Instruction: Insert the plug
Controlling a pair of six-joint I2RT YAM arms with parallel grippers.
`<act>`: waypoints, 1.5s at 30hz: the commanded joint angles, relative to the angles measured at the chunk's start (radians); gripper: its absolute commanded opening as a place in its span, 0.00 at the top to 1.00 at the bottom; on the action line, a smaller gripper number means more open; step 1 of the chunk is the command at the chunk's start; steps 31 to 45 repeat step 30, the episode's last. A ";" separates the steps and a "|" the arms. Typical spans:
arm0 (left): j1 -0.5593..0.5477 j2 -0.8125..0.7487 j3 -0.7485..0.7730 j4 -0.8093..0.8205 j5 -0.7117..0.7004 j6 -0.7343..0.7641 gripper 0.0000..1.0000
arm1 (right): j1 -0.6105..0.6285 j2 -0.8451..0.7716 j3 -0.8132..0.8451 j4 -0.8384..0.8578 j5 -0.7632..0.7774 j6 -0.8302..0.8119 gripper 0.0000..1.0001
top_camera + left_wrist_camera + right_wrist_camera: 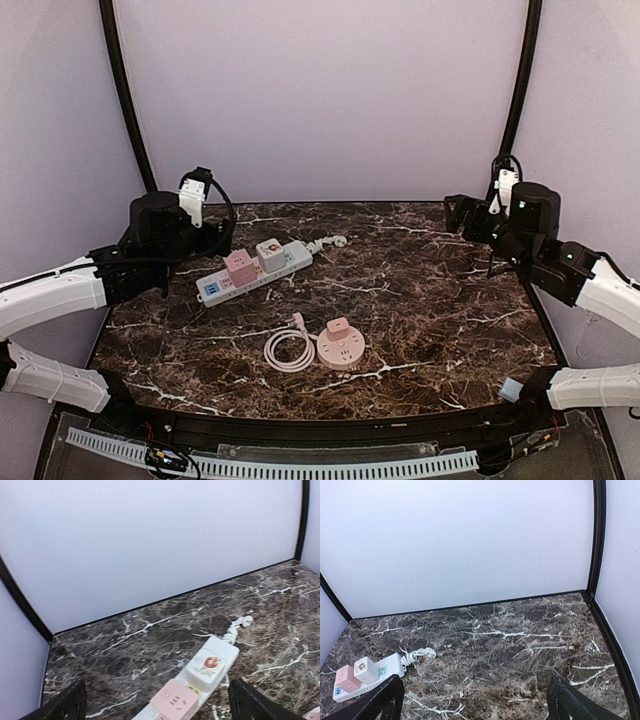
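Observation:
A white power strip (255, 270) lies at the left rear of the marble table. A pink cube adapter (240, 267) and a white cube adapter (270, 254) sit on it. A round pink socket (340, 350) lies nearer the middle, with a pink cube on top. Its white cord (285, 352) is coiled beside it and ends in a white plug (297, 321) lying on the table. My left gripper (215, 238) is open and empty, raised just left of the strip (220, 652). My right gripper (465, 215) is open and empty at the right rear, far from the plug.
The strip's own bundled cord (330, 242) lies off its right end and also shows in the right wrist view (420, 654). Purple walls and black corner posts (125, 100) enclose the table. The table's front edge carries a black rail (300, 430).

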 commanded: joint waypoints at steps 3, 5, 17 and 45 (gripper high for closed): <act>0.116 -0.124 -0.088 -0.110 -0.139 -0.022 0.01 | -0.006 -0.025 -0.026 0.192 0.054 -0.087 0.01; 0.139 -0.140 -0.098 -0.115 -0.128 -0.053 0.01 | -0.006 -0.033 -0.043 0.202 0.050 -0.089 0.01; 0.148 -0.149 -0.109 -0.119 -0.125 -0.064 0.01 | -0.006 -0.030 -0.067 0.217 0.052 -0.105 0.01; 0.159 -0.153 -0.119 -0.119 -0.151 -0.063 0.01 | -0.006 0.043 -0.018 0.172 0.043 -0.146 0.01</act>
